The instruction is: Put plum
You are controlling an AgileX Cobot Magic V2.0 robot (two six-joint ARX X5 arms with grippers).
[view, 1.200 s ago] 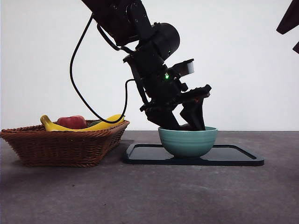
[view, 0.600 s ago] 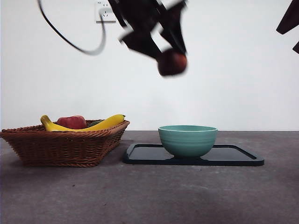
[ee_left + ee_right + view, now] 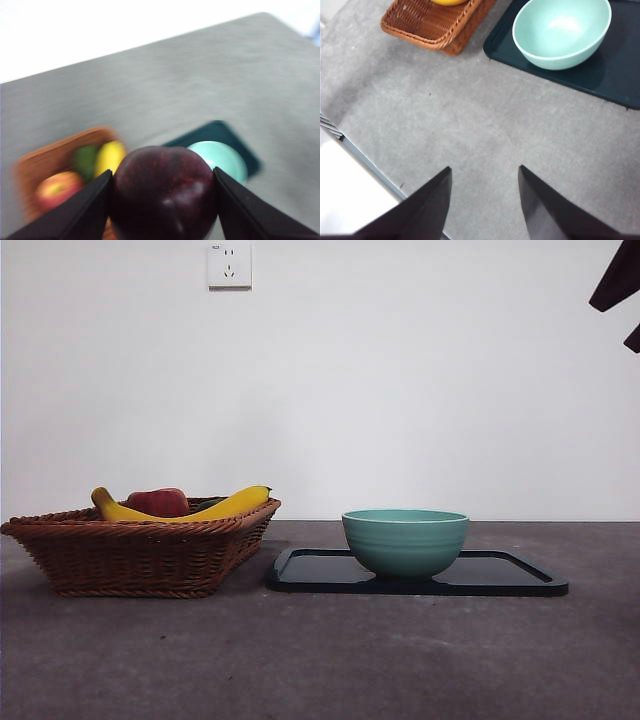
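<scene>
One plum (image 3: 164,192), clamped between the left gripper (image 3: 162,200) jaws, held high above table; bowl (image 3: 218,157) and basket (image 3: 35,165) lie far below; right gripper (image 3: 484,200) open, idle.

A plain white wall (image 3: 420,380) rises behind the grey, matte desk (image 3: 320,660). A white power socket (image 3: 229,264) sits high on the wall. Light is even and soft.
</scene>
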